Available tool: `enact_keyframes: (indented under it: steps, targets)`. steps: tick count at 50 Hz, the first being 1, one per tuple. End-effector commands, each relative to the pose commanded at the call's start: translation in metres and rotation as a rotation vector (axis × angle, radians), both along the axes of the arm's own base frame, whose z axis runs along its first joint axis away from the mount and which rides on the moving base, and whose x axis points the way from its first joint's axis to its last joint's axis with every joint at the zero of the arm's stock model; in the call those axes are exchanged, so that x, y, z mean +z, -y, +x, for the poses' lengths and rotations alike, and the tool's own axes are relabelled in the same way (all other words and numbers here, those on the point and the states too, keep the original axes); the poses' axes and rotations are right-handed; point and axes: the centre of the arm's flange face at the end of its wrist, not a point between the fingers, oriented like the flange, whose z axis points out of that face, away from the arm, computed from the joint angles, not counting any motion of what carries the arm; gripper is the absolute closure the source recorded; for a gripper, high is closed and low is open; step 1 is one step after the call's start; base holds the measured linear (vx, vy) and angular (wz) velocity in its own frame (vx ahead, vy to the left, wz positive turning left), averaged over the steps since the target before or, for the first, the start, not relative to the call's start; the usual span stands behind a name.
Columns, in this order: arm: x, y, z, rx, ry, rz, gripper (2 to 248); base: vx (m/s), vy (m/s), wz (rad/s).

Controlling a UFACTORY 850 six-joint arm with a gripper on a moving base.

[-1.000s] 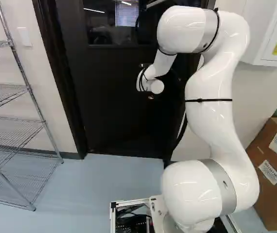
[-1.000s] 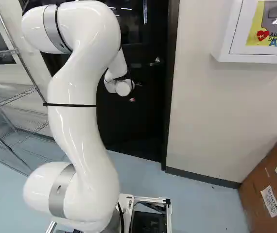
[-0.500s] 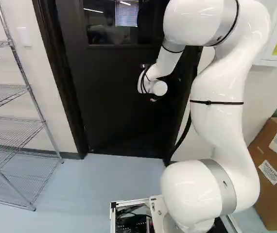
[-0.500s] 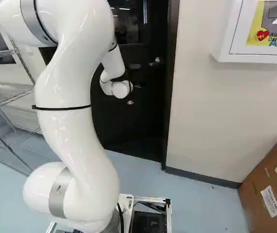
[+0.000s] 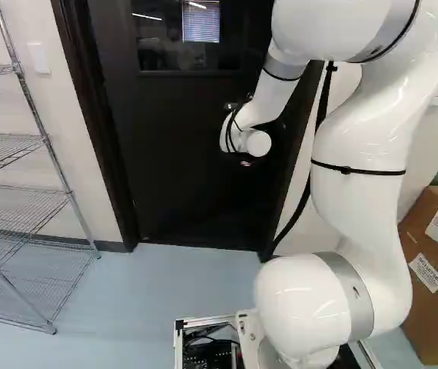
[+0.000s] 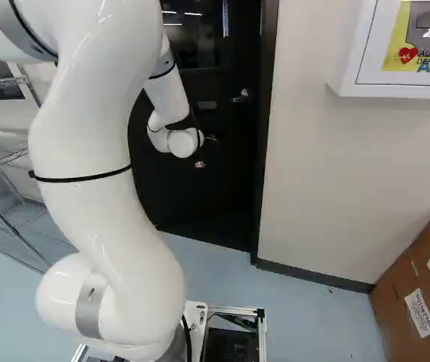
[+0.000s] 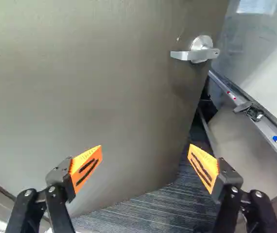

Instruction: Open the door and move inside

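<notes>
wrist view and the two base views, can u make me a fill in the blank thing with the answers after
The gripper is not shut but ____.
Its pads with dark stripes are the colour ____.
In the left base view, the wire rack stands to the ____ of the door.
The cardboard box in the base views is the colour ____.

Missing words: open; orange; left; brown

Door (image 5: 180,154) cut off at top, arm's upper bend (image 5: 426,65) cropped, wall cabinet (image 6: 347,53), cardboard box (image 6: 396,309) cropped
</notes>
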Motion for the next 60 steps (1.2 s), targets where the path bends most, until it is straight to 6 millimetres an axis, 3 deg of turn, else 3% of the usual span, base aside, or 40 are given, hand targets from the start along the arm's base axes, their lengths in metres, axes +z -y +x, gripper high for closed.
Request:
enact_keyframes:
  steps: [60]
  targets:
    - [0.004,-0.037,-0.119,0.091,-0.027,-0.002,3,0.000,0.000,0.000]
